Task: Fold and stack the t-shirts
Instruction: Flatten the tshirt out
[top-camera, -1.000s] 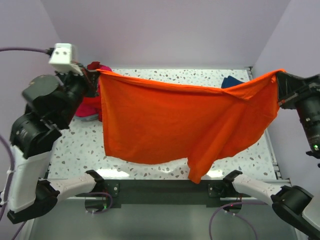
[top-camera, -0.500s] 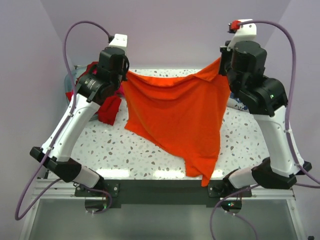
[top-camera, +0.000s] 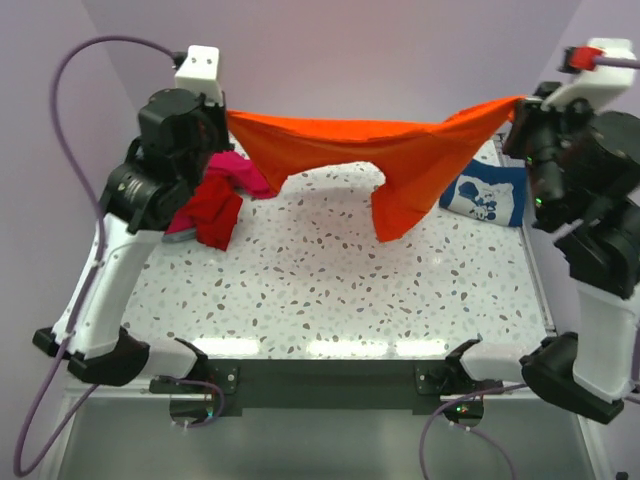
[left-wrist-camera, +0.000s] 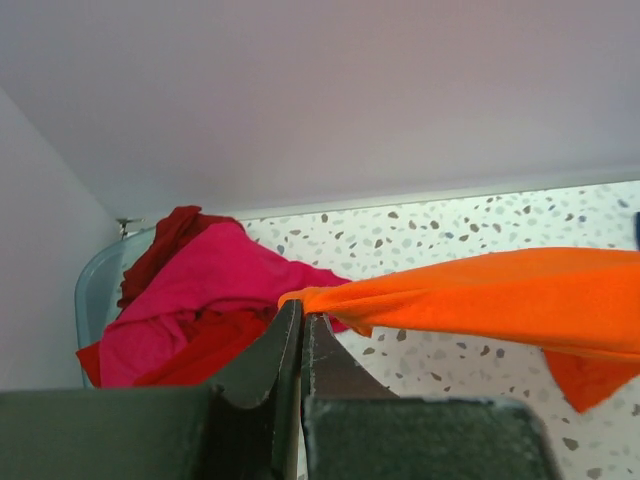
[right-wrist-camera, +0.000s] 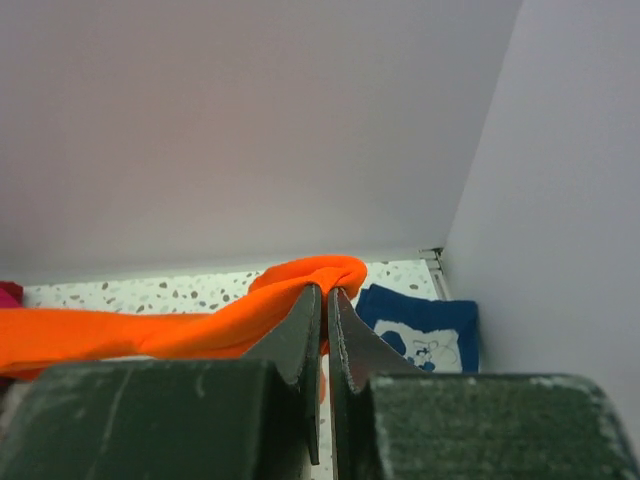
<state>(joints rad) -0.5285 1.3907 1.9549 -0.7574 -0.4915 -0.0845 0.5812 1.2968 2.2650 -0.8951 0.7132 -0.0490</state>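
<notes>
**A:** Orange t-shirt (top-camera: 400, 160): which way is it running?

**B:** It is hanging stretched left to right above the far half of the table (top-camera: 330, 290). Its long axis is lying across the view, and a loose flap is drooping near the middle.

**A:** What are the grippers doing?

**B:** The left gripper (left-wrist-camera: 301, 312) is pinching the shirt's left end, jaws pressed tight on the cloth. The right gripper (right-wrist-camera: 325, 292) is clamping the right end likewise.

**A:** And the others?

**B:** The pink t-shirt (top-camera: 235, 170) and red t-shirt (top-camera: 212, 210) are lying heaped at far left. The navy t-shirt (top-camera: 485, 195) is resting at far right.
</notes>
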